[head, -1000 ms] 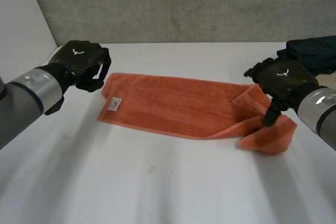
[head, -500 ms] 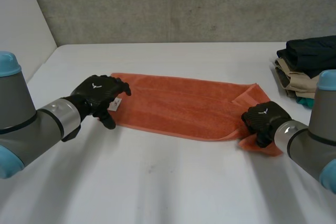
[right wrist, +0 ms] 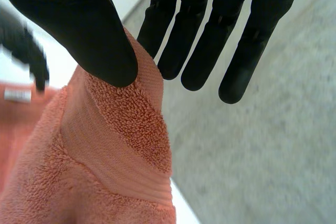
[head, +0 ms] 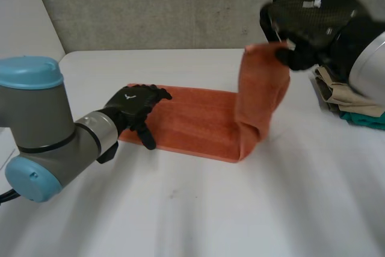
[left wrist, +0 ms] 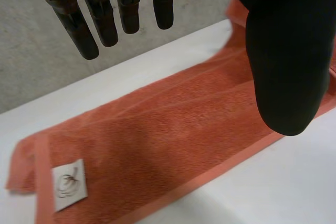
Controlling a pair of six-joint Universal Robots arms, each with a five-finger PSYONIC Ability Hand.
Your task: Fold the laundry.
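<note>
An orange towel (head: 198, 118) lies lengthwise on the white table (head: 192, 209), a white label (left wrist: 68, 184) near its left end. My left hand (head: 133, 103) is over that left end with straight, spread fingers (left wrist: 79, 24) and nothing in it. My right hand (head: 310, 16) is raised high at the right, shut on the towel's right end. In the right wrist view its thumb (right wrist: 79, 19) pinches the towel's hem (right wrist: 123, 145) against the fingers. The lifted end hangs down from that grip in a tall fold (head: 258, 88).
A stack of folded clothes (head: 352, 103) sits at the table's right edge, below my right forearm. A grey wall (head: 180, 4) runs along the back. The front half of the table is bare.
My right hand closed on the towel's right end and lifted it high, carrying it leftward. My left hand opened and moved right, over the towel's left end.
</note>
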